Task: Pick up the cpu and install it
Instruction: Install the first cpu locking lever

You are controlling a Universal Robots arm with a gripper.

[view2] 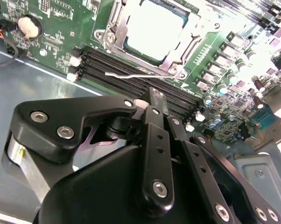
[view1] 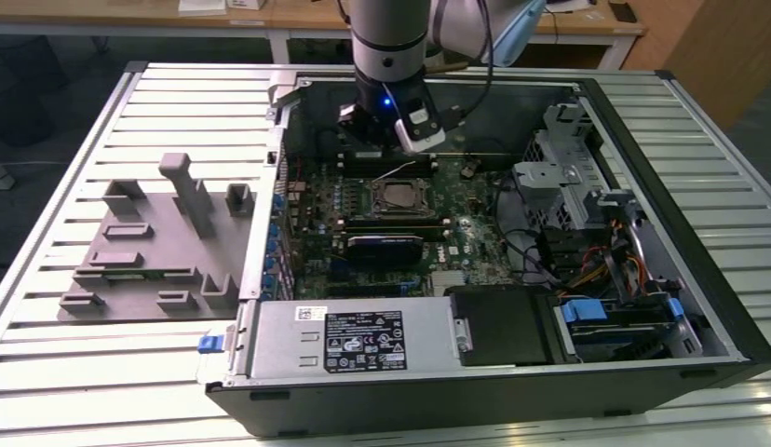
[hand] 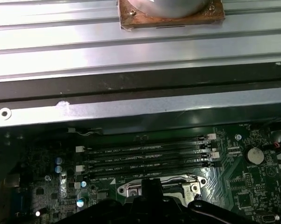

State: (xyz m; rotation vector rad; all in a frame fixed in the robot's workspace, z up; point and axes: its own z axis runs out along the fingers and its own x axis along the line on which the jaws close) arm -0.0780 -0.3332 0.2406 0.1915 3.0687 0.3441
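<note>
Gripper [view1: 411,140]: black linkage fingers on a grey arm, hanging inside the open computer case [view1: 634,102], above the memory slots [view1: 388,169] at the far side of the motherboard [view1: 466,247]. In the second wrist view the fingers [view2: 155,140] appear drawn together with nothing between them; the tips themselves lie edge-on, so this is a reading, not a certainty.

Cpu [view1: 395,196]: silvery square plate, lying flat within the socket frame [view1: 395,212] near the middle of the board, just nearer than the gripper. It appears already seated, which would account for the gripper standing off it, empty. In the second wrist view the cpu [view2: 154,28] glares white under light, and a thin wire lever [view2: 131,74] lies loose across the slots beside the frame; the retention looks not yet latched.

Fixture block [view1: 155,247]: grey moulded holders on the slatted table [view1: 62,372], at the exterior view's left of the case, well apart from the gripper. No chip is visible on it.

Power supply [view1: 348,340]: near edge of the case, with drive bay and cables on the exterior view's right.

View notes: the exterior view alone gives the fixture and the whole case. The first wrist view adds the far case wall [hand: 131,109], the slatted table beyond it, and a coin cell [hand: 255,155] on the board.
</note>
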